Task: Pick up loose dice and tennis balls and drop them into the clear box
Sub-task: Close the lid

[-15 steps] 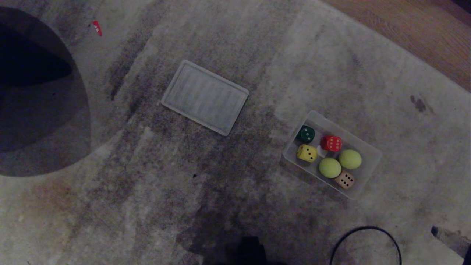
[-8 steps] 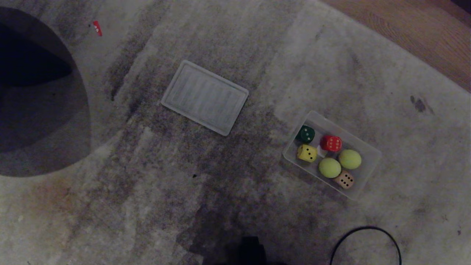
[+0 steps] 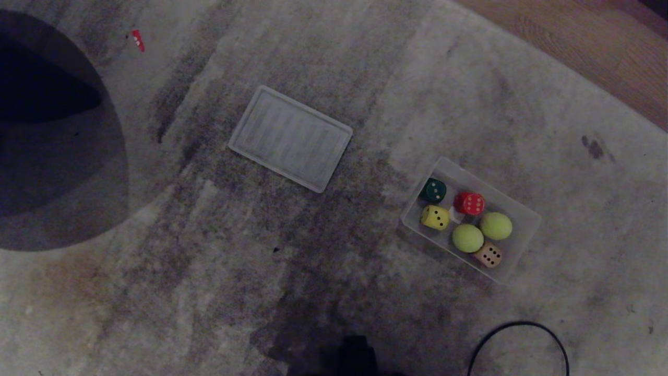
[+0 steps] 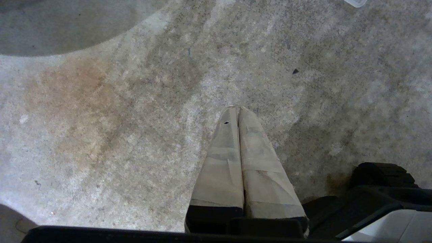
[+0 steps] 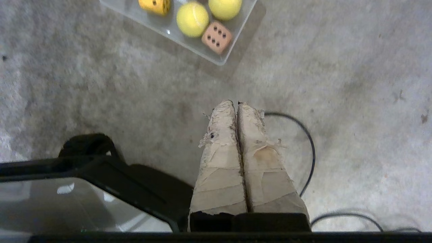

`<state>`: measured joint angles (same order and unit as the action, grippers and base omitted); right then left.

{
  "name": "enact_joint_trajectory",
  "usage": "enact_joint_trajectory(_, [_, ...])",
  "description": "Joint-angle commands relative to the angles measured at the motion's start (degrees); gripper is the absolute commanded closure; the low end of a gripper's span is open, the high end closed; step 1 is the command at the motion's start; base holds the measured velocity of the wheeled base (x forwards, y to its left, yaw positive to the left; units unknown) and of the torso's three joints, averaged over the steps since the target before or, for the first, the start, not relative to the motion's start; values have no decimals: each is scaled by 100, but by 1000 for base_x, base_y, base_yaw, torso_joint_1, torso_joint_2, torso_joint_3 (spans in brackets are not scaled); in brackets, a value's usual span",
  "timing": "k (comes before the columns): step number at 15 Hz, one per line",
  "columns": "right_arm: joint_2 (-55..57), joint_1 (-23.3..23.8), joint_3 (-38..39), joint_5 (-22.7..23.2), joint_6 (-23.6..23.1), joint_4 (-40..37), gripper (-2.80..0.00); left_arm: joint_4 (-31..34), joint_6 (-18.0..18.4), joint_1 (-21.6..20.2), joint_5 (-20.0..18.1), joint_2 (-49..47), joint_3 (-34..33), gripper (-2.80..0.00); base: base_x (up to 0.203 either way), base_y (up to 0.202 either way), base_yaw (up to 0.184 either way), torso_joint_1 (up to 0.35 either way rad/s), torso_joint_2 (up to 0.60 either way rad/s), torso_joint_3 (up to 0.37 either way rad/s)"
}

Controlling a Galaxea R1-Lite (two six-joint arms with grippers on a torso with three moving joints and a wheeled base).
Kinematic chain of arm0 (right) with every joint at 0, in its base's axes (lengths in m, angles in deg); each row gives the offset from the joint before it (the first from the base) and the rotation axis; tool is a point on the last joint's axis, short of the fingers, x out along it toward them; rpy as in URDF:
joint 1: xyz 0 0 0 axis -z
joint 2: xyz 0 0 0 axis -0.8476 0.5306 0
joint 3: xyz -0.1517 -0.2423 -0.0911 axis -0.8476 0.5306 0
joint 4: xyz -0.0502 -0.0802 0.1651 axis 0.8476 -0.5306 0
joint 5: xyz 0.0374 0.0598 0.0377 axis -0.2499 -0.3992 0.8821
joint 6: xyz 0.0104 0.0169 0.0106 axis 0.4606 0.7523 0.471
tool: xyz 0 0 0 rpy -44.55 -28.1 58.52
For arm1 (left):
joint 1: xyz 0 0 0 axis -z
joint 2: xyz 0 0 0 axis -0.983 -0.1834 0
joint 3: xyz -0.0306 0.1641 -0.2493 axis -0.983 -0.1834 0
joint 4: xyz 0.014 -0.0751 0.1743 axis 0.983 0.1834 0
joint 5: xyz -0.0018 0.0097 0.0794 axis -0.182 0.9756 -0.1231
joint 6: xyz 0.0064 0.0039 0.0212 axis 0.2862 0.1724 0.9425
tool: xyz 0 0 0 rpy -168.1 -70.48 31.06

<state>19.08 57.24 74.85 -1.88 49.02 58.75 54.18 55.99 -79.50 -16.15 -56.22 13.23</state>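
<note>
Head view: four dice (image 3: 435, 217) and two tennis balls (image 3: 468, 238) are contained in the clear box (image 3: 523, 228) on grey carpet (image 3: 209, 261); both grippers are pressed together.

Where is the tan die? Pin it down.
In the head view the tan die sits inside the clear box on the right, at its nearest end, touching one tennis ball.
</note>
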Motion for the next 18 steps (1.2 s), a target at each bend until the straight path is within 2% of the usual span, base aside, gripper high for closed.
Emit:
enact_joint_trajectory(1, [-131, 0, 12, 6, 9, -35, 0, 1, -4, -1, 2, -6, -9, 0, 0, 0, 0, 0, 0, 0])
enact_joint_trajectory(18, [-131, 0, 3, 6, -8, -35, 0, 1, -30, -1, 2, -6, -9, 0, 0, 0, 0, 0, 0, 0])
